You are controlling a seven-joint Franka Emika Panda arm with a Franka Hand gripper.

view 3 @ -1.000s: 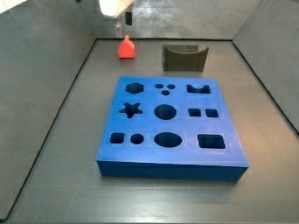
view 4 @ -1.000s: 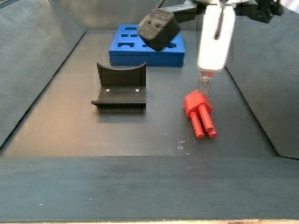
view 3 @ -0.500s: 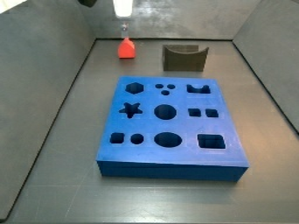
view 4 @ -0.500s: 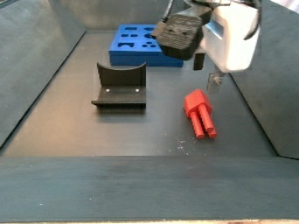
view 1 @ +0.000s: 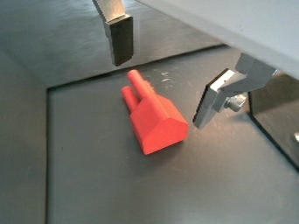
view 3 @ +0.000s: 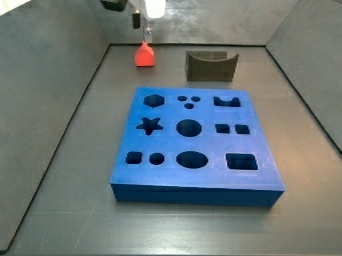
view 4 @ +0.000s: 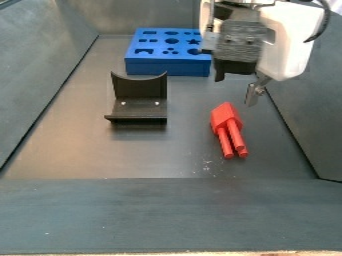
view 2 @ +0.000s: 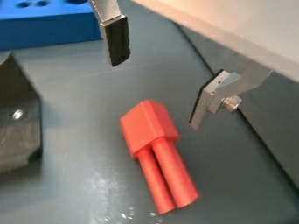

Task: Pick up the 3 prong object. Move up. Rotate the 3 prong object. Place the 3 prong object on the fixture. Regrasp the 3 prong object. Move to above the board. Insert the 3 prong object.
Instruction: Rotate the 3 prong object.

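The 3 prong object (view 1: 152,122) is a red-orange block that lies flat on the dark floor. It also shows in a wrist view (view 2: 158,153) and in both side views (view 3: 144,55) (view 4: 230,130). My gripper (view 1: 167,74) hangs just above it, open and empty, with one finger on each side of the block's line and neither touching it. It also shows in the wrist view (view 2: 162,74) and in both side views (view 3: 147,25) (view 4: 251,92). The fixture (view 4: 138,98) stands apart from the block. The blue board (view 3: 198,140) lies further off.
Grey walls close in the floor on both sides. The 3 prong object lies near one wall (view 4: 301,110). The fixture (view 2: 17,114) and an edge of the board (view 2: 47,22) show in a wrist view beside the gripper.
The gripper has turned about its vertical axis above the 3 prong object. The 3 prong object has not moved.
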